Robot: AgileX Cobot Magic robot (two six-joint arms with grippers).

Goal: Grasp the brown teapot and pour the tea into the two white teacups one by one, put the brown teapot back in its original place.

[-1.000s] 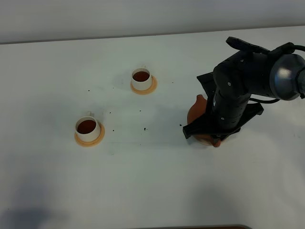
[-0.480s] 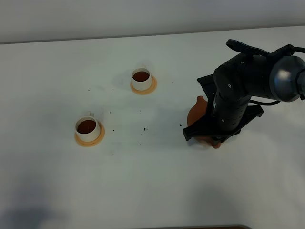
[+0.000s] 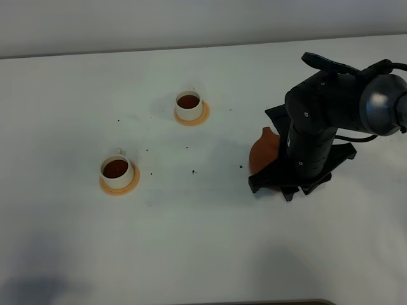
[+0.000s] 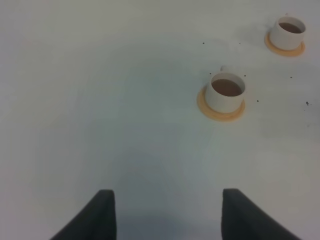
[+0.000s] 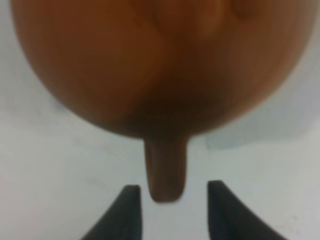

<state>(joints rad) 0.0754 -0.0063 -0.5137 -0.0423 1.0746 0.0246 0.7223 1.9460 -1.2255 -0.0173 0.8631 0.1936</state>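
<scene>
The brown teapot (image 3: 259,152) stands on the table at the right, mostly covered by my right arm. In the right wrist view the teapot (image 5: 160,65) fills the upper half of the frame, and its handle (image 5: 166,172) points between the fingertips of my right gripper (image 5: 172,210), which is open with a gap on each side. From above, the right gripper (image 3: 280,185) sits over the pot's near side. The two white teacups (image 3: 189,105) (image 3: 117,170) hold dark tea on orange coasters. My left gripper (image 4: 167,215) hangs open and empty, away from the cups (image 4: 227,90) (image 4: 287,32). The original place is hidden.
Small dark specks (image 3: 193,171) dot the white table (image 3: 203,248) between the cups and the teapot. The back edge of the table (image 3: 127,52) runs along the top of the high view.
My right gripper's jaws have spread apart off the teapot handle, having been shut on it before. The arm has shifted slightly toward the front right. The cups have not moved.
</scene>
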